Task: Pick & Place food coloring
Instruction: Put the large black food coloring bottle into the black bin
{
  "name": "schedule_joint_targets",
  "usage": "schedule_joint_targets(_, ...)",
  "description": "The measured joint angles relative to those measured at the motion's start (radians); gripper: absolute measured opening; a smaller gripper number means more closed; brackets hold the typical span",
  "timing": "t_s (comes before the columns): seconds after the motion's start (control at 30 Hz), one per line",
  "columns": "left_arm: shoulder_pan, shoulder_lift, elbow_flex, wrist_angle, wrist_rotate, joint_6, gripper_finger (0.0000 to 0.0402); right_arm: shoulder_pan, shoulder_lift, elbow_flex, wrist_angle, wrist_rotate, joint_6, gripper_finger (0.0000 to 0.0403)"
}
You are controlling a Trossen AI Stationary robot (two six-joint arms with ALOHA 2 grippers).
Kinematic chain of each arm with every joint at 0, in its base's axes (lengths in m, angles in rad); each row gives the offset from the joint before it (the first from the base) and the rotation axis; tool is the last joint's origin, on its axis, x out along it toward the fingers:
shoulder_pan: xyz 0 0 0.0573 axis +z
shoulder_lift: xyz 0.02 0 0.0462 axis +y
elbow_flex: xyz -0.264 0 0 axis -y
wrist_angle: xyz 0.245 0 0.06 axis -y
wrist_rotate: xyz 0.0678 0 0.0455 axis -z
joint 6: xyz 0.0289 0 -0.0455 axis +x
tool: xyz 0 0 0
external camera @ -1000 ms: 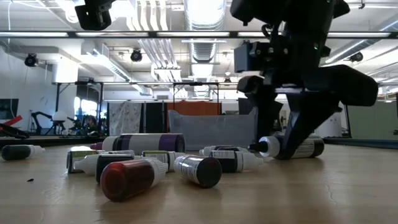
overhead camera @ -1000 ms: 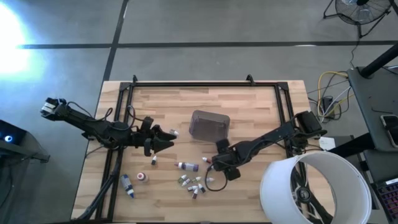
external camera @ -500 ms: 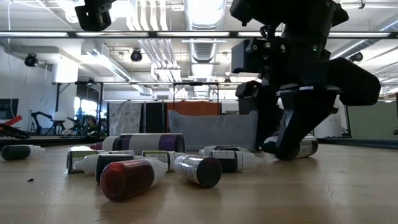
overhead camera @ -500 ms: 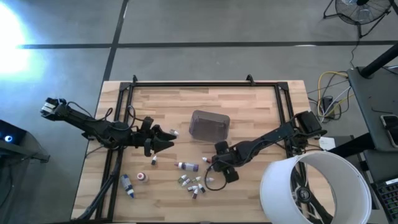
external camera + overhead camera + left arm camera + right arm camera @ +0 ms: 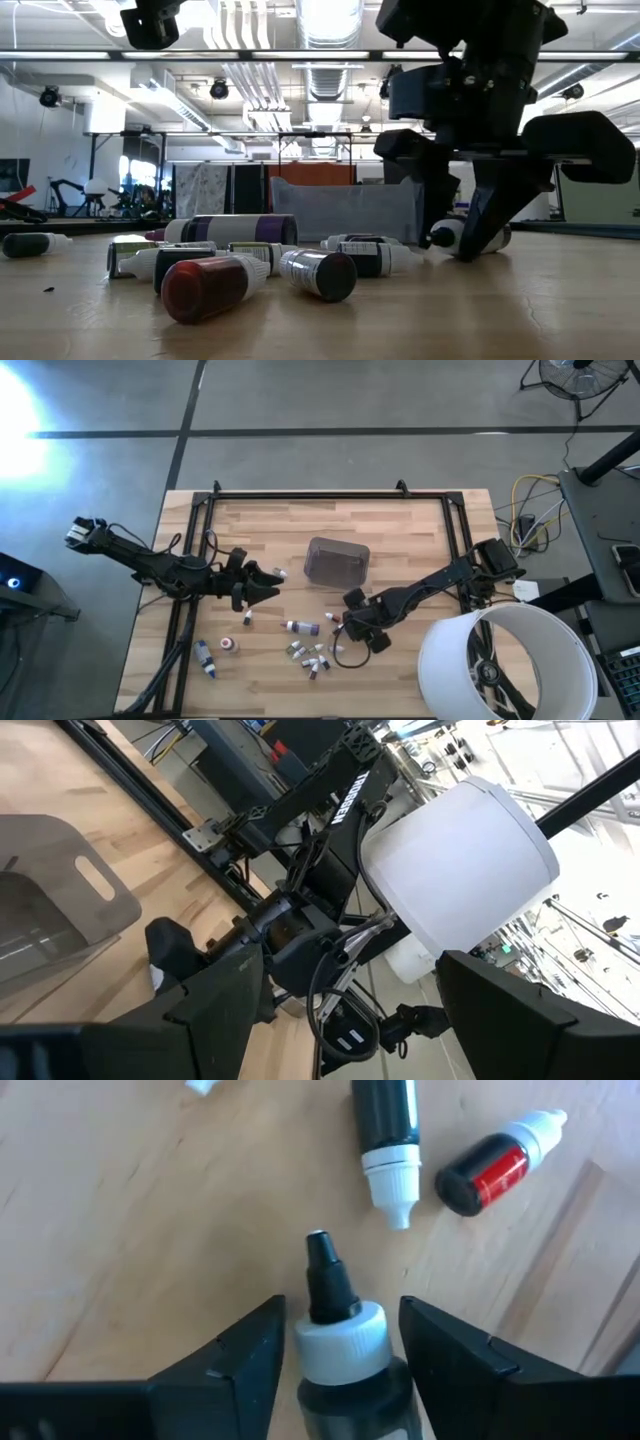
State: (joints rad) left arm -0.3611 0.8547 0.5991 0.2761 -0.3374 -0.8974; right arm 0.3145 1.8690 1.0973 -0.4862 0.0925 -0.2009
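Observation:
Several small dropper bottles lie on their sides on the wooden table: a cluster (image 5: 310, 655), a longer one (image 5: 300, 627), a blue one (image 5: 207, 658) and a red-capped one (image 5: 229, 644). My right gripper (image 5: 338, 622) is open and low over the table. Its fingers stand on either side of a dark bottle with a white collar and black tip (image 5: 340, 1345), which lies on the wood (image 5: 455, 236). My left gripper (image 5: 270, 586) waits open left of the grey tub (image 5: 337, 562).
A black bottle (image 5: 388, 1135) and a red one (image 5: 495, 1165) lie just beyond my right gripper's fingers. The tub stands toward the far side of them. A black rail frame (image 5: 330, 495) borders the table, and a large white cylinder (image 5: 505, 660) overhangs the near right corner.
My right gripper has shifted a little around the dark bottle and turned slightly, staying low over the table. The bottle still lies on the wood.

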Motion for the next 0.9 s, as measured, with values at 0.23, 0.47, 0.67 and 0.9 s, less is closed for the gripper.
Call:
schedule_joint_targets(0.23, -0.002, 0.000, 0.000, -0.001, 0.000, 0.000, 0.0275, 0.000, 0.000, 0.004, -0.015, 0.000, 0.006, 0.0112)
schedule_joint_targets(0.47, -0.002, 0.000, 0.000, -0.002, 0.000, -0.001, 0.0275, -0.002, -0.013, 0.049, -0.060, 0.019, 0.181, 0.0106)
schedule_joint_targets(0.67, -0.002, 0.000, 0.000, -0.004, 0.000, -0.001, 0.0275, -0.006, -0.128, 0.085, 0.017, 0.115, 0.362, 0.0106)
schedule_joint_targets(0.9, -0.002, 0.000, -0.002, -0.009, 0.000, 0.002, 0.0275, -0.081, -0.324, 0.058, 0.248, 0.371, 0.501, 0.0106)
